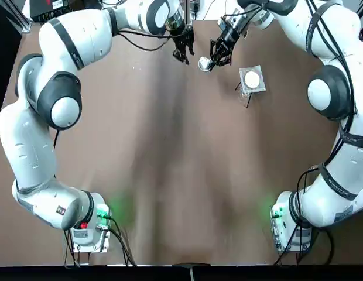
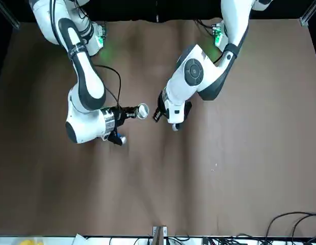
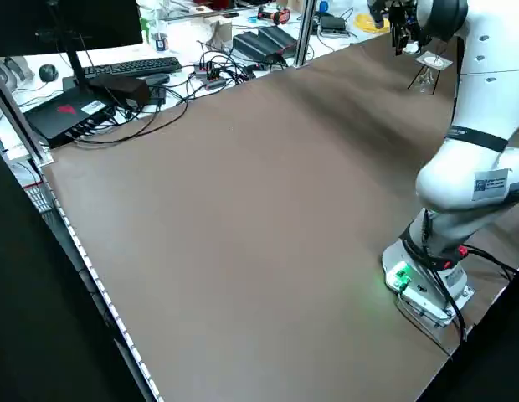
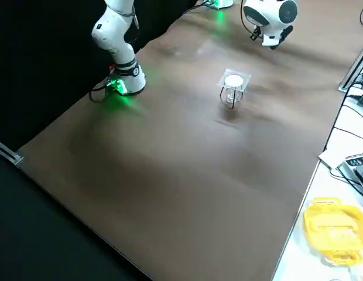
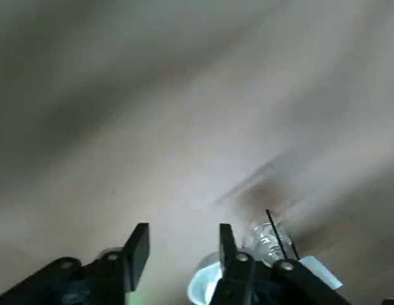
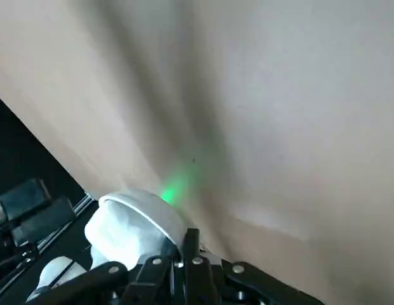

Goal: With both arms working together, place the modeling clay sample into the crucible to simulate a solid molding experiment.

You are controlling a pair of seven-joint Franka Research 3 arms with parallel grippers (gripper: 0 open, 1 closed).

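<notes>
The right gripper (image 6: 178, 249) pinches the tilted crucible (image 6: 130, 229) aloft; the left gripper (image 5: 184, 238) gapes, empty; likely readying the crucible, which needs levelling before receiving clay

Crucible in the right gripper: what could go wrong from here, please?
The crucible is held in the air by its wall in the right gripper, so it could slip and fall.

Its mouth looks tipped sideways in the front view; clay put in now might roll out.

The open left gripper hangs close beside it in the top view and could knock it when moving nearer.
</notes>
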